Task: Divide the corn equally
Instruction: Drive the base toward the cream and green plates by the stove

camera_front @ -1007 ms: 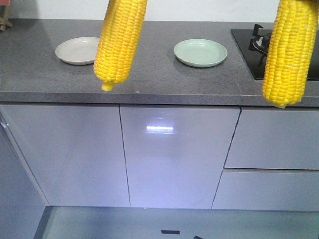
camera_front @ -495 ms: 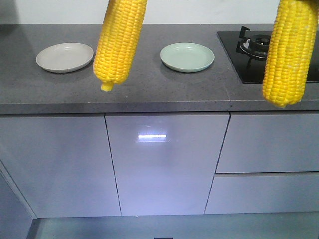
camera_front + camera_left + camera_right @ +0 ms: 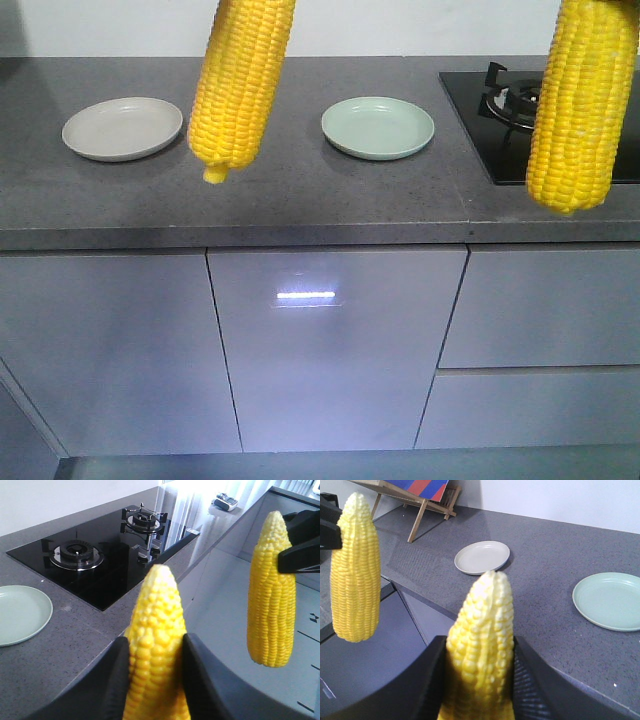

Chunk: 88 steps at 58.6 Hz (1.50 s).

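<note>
The front view shows the cabinet doors under the grey countertop; only the wrist views show the grippers. The countertop carries a black hob, a green plate and a beige plate. 2 cobs hang tip-down: the left gripper clamps the left cob, the right gripper the right cob.

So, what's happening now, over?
Left hand shut on left cob, right hand shut on right cob. Grey plate, green plate bare. Nothing in the way.

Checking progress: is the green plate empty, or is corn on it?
Empty. The green plate shows only its bare surface in all three views.
</note>
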Motion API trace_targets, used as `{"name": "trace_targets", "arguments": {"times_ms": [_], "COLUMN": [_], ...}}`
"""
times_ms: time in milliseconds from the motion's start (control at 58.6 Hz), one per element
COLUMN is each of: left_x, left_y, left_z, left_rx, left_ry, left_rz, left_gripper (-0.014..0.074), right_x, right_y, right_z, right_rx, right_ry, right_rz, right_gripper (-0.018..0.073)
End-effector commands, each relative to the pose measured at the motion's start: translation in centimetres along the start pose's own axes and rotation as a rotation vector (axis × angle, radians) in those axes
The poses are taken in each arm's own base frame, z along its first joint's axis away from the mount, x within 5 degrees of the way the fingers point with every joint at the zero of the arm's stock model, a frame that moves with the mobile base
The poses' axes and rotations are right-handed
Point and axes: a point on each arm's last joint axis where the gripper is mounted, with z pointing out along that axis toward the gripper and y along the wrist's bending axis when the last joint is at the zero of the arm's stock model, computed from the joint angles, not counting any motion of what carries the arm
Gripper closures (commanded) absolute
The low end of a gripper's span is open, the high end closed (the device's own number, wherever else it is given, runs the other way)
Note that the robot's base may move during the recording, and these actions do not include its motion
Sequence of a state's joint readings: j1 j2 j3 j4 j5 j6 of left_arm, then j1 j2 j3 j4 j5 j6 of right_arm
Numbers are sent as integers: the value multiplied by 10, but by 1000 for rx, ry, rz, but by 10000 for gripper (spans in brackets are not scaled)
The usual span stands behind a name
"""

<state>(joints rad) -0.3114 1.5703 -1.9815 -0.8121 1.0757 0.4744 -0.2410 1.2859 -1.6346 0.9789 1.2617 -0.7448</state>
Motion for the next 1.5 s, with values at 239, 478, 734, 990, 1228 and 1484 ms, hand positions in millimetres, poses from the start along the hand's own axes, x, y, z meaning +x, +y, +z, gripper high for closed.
{"name": "trace_targets", "arguments": {"times_ms": [239,478,734,990,1228,1484], "left_x": [-16,-16,-16,-16,-16,-16], "left_y": [-17,-17,-17,-17,-17,-17], "left_z": [-19,-19,-19,-19,-19,-19], "left_rx": [18,18,18,18,18,18], "left_ry": [-113,-113,-113,-113,-113,-113], "left_rz": [12,12,12,12,12,12], "left_gripper": [602,602,602,602,602,602], "right_x": [-12,-12,-12,-12,-12,-12], "right_y": [13,13,13,13,13,13], "right_z": [-12,-12,-12,-12,-12,-12], "right_rx": [-10,-10,-10,-10,-10,-10], "right_ry": [-84,-84,-84,-84,-84,-84], "right_rz": [-32,-32,-32,-32,-32,-32], "right_gripper": [564,564,564,564,564,564]}}
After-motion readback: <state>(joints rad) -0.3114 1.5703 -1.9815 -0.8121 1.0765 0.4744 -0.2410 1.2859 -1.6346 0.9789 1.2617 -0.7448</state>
